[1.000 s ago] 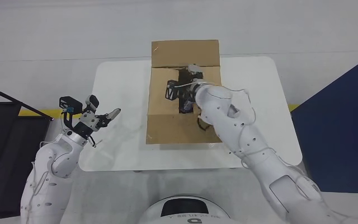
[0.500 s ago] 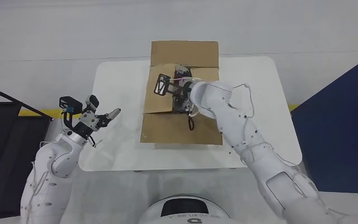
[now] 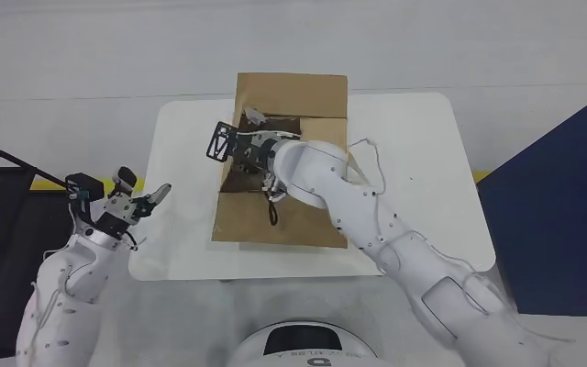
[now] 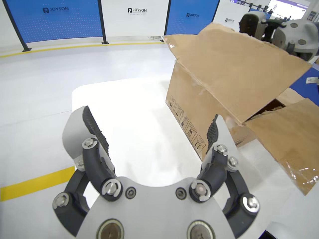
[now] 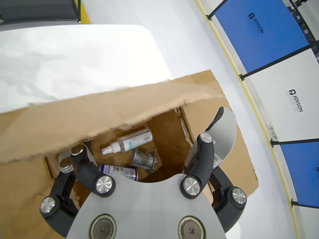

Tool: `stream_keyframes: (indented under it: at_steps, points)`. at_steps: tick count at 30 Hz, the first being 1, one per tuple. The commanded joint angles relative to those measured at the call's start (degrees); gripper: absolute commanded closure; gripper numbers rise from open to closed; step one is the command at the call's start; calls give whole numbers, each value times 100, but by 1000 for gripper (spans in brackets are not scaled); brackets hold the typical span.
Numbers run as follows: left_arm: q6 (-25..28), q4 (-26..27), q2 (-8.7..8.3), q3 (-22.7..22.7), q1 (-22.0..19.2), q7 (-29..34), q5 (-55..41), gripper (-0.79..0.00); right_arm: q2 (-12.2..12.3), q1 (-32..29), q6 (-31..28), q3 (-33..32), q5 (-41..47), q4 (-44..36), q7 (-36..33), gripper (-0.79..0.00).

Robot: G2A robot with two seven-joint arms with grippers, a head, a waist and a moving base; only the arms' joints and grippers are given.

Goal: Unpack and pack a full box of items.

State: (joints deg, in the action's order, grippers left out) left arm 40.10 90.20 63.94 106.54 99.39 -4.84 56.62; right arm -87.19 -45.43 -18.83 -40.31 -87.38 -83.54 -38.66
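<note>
A brown cardboard box [image 3: 293, 96] stands mid-table with its left flap up. My right gripper [image 3: 246, 147] is at the box's left flap [image 5: 99, 110], open; the flap hides one finger while the other finger [image 5: 224, 123] shows over the opening. Inside lie a clear spray bottle [image 5: 129, 143], a small metal cylinder [image 5: 144, 160] and a blue-and-white can [image 5: 119, 171]. My left gripper [image 3: 147, 197] hangs open with nothing between its fingers beside the table's left edge. In the left wrist view that gripper [image 4: 151, 113] faces the box's side wall [image 4: 197, 115].
The white table [image 3: 413, 156] has bare room on both sides of the box. A black rack [image 3: 18, 183] stands off the table's left edge. Blue and white partition panels [image 4: 52, 13] line the room behind.
My right gripper has swung left across the box, pushing its left flap outward. The box has slid and turned a little to the left. My left arm has drawn back to the left.
</note>
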Motion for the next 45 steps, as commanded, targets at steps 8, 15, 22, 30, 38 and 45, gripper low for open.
stream_keyframes:
  at_steps: [8,15,22,30,38,45]
  points:
    - [620,-184,-102,647,183,-219,138,-785,-615,692,1262,939,-68,843,215,-785]
    - [783,-289,-141,738,127,-192,228,-785,-1158,1021,1497,1594,-41,1954,5,-785]
    - [1126,-207,-242,836,-209,279,395,-785,-1209,875,1985,1049,194,1791,640,-785]
    - [1348,735,-404,539,-1108,1537,770,-785,-187,-1863,2325,-1179,-1568,-1613,684,-785]
    - [1437,901,-462,-874,-2552,2684,975,-785,240,-4486,2223,-3643,-985,-3507,1646,-785]
    - [1413,149,-327,-2772,-3917,3463,1319,-785,285,-4519,2332,-4273,-557,-2740,1449,-785]
